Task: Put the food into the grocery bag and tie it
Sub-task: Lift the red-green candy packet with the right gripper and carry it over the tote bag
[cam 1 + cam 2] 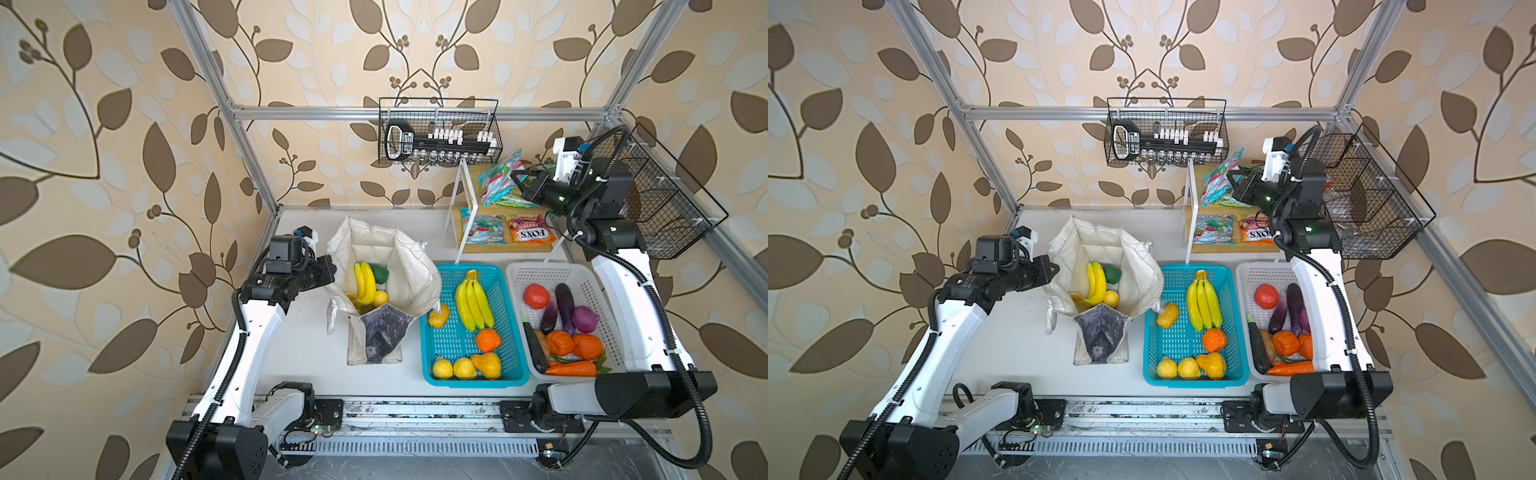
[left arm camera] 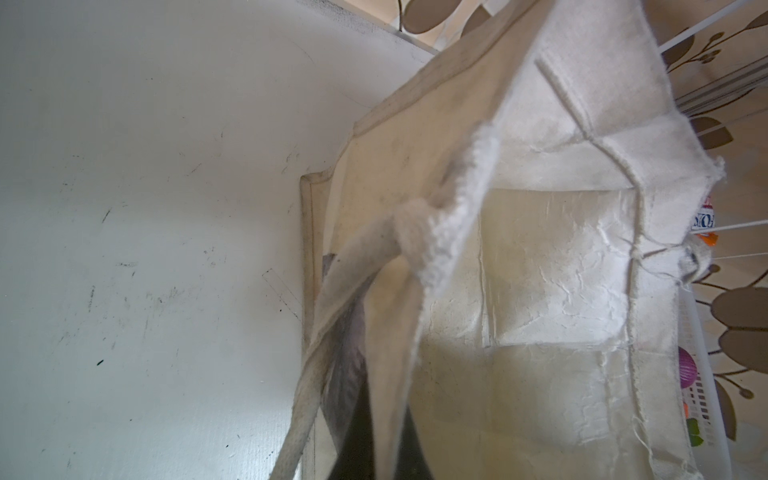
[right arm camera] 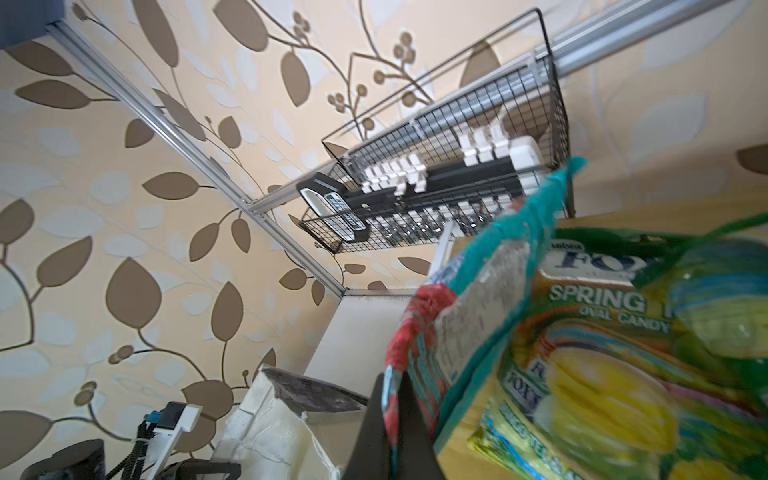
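Top views show grocery bag (image 1: 417,266) standing open mid-table, just left of turquoise basket (image 1: 428,357), with banana bunch (image 1: 365,282), green round fruit (image 1: 379,272) and lemon (image 1: 380,297) inside. Left gripper (image 1: 331,269) sits at the bag's left rim, jaws closed on the fabric. Right wrist view has right gripper (image 3: 390,399) pinched shut on the edge of teal-red packet (image 3: 419,332), tilted up over yellow-green packet (image 3: 602,374), on the top tier of wooden rack (image 1: 507,249) at back right, behind white basket (image 1: 598,291)
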You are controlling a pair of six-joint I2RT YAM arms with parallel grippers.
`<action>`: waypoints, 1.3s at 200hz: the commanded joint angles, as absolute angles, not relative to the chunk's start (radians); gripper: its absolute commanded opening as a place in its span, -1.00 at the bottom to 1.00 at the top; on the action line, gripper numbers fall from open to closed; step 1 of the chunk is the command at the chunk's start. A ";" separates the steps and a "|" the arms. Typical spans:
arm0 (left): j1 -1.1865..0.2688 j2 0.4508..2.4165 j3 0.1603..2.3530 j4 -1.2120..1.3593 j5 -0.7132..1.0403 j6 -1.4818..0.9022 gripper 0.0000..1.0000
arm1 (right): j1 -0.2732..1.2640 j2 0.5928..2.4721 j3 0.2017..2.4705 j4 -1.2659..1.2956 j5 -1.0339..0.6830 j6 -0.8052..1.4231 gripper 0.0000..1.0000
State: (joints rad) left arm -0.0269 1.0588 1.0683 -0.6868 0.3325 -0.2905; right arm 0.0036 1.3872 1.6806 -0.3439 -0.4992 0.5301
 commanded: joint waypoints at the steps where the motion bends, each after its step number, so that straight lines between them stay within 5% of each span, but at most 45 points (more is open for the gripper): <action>1: -0.034 1.035 1.091 -0.674 0.339 -0.269 -1.00 | 0.032 1.355 1.760 -0.349 -0.501 0.490 -1.00; 73: -0.035 1.037 1.092 -0.676 0.342 -0.271 -1.00 | 0.179 1.299 1.830 -0.431 -0.439 0.427 -1.00; 152: -0.034 1.037 1.090 -0.672 0.347 -0.272 -1.00 | 0.577 1.238 1.744 -0.478 -0.212 0.340 -1.00; 260: -0.034 1.037 1.089 -0.666 0.358 -0.269 -1.00 | 0.867 1.495 1.614 -0.346 -0.130 0.360 -1.00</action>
